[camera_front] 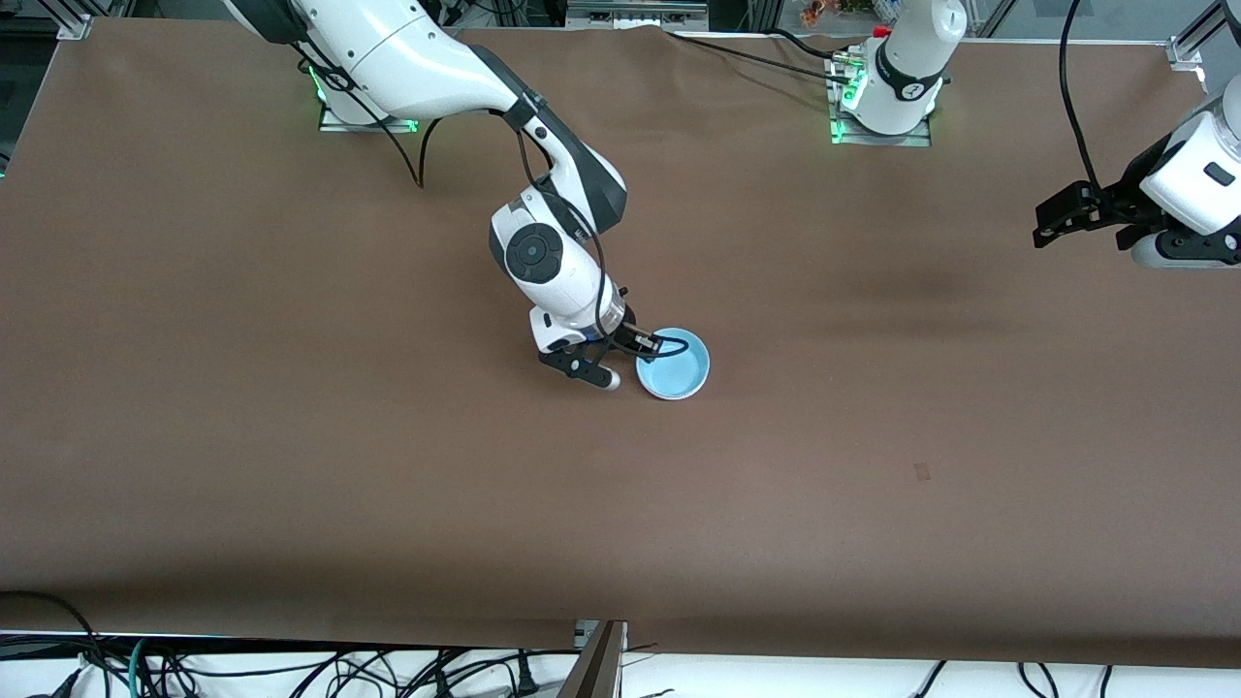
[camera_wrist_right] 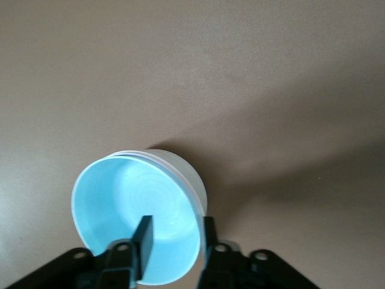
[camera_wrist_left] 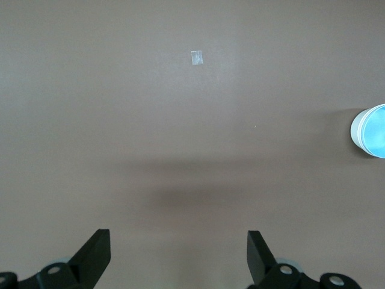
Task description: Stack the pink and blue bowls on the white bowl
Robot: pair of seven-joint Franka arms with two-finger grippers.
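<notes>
Right pincer (camera_front: 635, 357) low, fingers parted; left pincer (camera_front: 1066, 218) waits raised, spread wide.

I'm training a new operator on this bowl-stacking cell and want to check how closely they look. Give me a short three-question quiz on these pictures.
1. True or false: the left gripper is shut on a bowl.
2. Where do the fingers of the right gripper stand? A) both inside the blue bowl; B) one inside it, one outside its rim; C) both well away from it.
3. Fill in: the wall showing under the blue bowl belongs to a ____ bowl.

Key
1. False: it is open, over bare table at the left arm's end, waiting.
2. B.
3. The white bowl.
</notes>
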